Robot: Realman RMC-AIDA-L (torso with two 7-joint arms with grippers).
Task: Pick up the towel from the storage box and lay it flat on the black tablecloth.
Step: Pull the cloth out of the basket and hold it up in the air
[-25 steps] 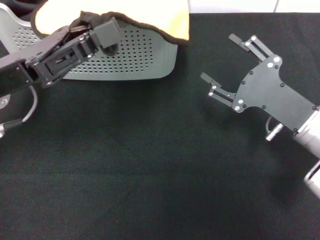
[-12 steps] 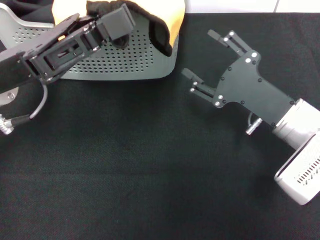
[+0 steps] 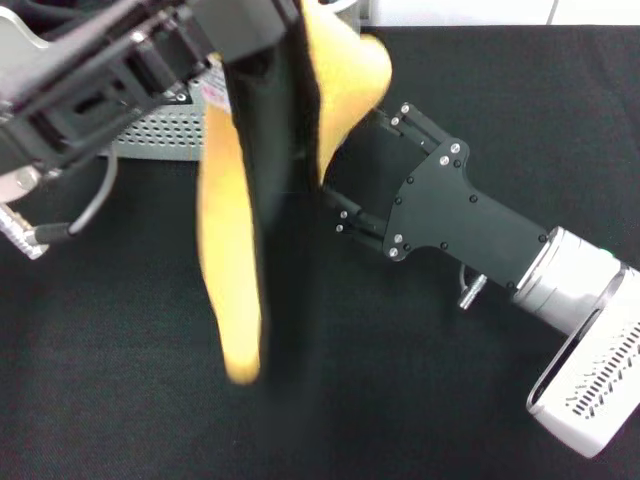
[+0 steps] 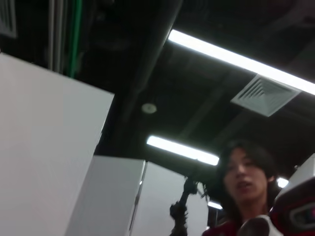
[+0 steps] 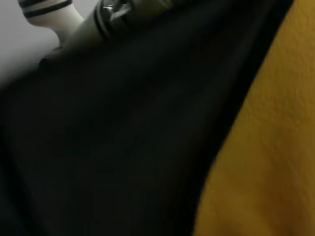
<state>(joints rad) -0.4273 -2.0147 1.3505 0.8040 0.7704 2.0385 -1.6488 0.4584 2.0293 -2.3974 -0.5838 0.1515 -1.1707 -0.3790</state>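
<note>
Left gripper [image 3: 262, 35]: raised at upper left, fingers clamped. Right gripper [image 3: 350, 170]: reaches in from lower right, fingers spread apart.

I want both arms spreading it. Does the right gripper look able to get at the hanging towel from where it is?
Probably yes. The towel hangs from the left gripper, and the right gripper has open fingers right beside the hanging cloth, nothing between them above the black tablecloth.

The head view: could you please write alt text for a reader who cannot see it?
A fuzzy yellow and dark towel hangs from the left gripper, lifted above the large black tablecloth. The right gripper reaches toward the hanging towel. The perforated light grey plastic storage box stands behind.
</note>
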